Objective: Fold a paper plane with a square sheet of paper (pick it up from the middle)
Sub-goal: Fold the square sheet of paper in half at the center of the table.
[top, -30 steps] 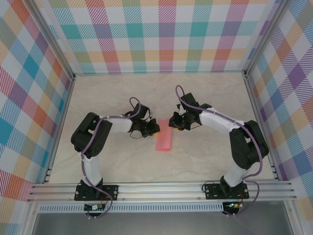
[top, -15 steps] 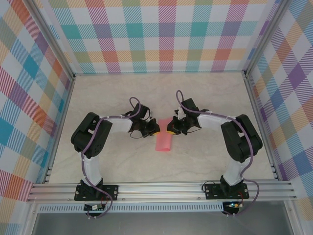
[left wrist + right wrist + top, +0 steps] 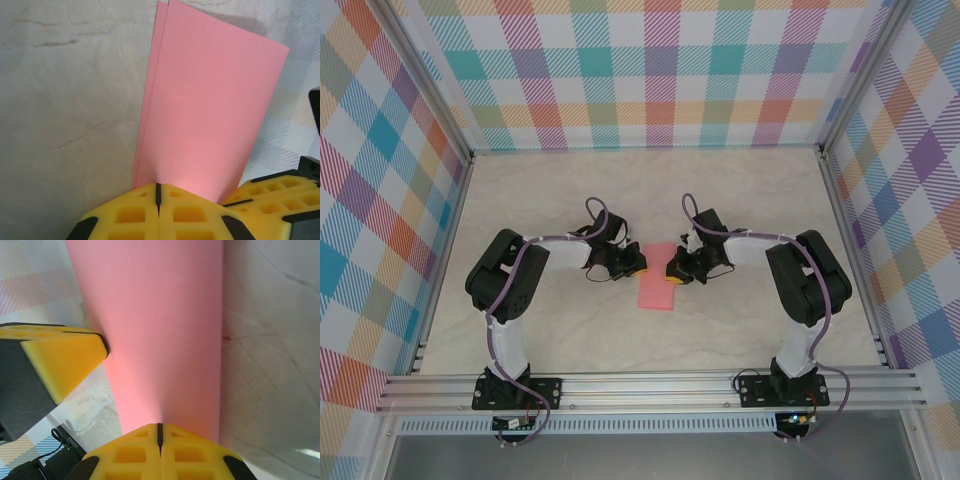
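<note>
1. A thin salmon-pink sheet of paper (image 3: 658, 290), folded into a narrow two-layer rectangle, is seen lying flat on the pale marbled tabletop (image 3: 550, 200) near its middle, between the two arms.
2. The yellow fingers of the left arm (image 3: 636, 266) are placed at the left long edge of the sheet, and the yellow fingers of the right arm (image 3: 672, 272) at its right long edge, just beside each other.
3. In the left wrist view, the left arm's fingers (image 3: 145, 205) are shown pressed together with no gap. The sheet (image 3: 210, 110) spreads flat away from their tips rather than being pinched in the seam.
4. In the right wrist view, the right arm's fingers (image 3: 172, 442) are likewise closed tight, and the sheet (image 3: 160, 330) runs out from under their tips.
5. The edge of the sheet nearest each pair of fingers is hidden by the pads, so it cannot be told whether the tips press on the paper.
</note>
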You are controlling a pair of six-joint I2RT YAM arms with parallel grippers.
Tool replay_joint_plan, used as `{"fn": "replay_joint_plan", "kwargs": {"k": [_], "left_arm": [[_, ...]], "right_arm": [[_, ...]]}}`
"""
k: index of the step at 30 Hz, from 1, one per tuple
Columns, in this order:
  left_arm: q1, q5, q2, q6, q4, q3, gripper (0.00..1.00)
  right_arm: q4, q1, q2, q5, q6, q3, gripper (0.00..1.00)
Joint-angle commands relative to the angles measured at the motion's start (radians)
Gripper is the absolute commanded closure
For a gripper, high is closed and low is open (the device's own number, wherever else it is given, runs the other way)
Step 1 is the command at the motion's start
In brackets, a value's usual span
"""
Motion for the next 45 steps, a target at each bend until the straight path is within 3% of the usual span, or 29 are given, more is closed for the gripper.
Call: {"fn": "replay_joint_plan", "kwargs": {"k": [1, 15, 29, 40, 45], "left_arm": [[-0.008, -0.042, 0.030, 0.018, -0.092, 0.003, 1.00], [-0.008, -0.039, 0.035, 0.028, -0.101, 0.002, 1.00], [-0.008, -0.034, 0.037, 0.038, -0.109, 0.011, 1.00], [-0.008, -0.027, 0.052, 0.043, -0.108, 0.018, 1.00], [-0.008, -0.027, 0.052, 0.047, -0.112, 0.022, 1.00]], "right_arm": [[0.029, -0.008, 0.018, -0.017, -0.023, -0.025, 0.95], [0.083, -0.025, 0.046, 0.011, -0.050, -0.116, 0.93], [0.207, -0.026, -0.105, -0.155, -0.012, -0.154, 0.91], [0.242, -0.027, -0.011, -0.128, -0.040, -0.234, 0.93], [0.216, -0.027, -0.066, -0.125, -0.043, -0.231, 0.92]]}}
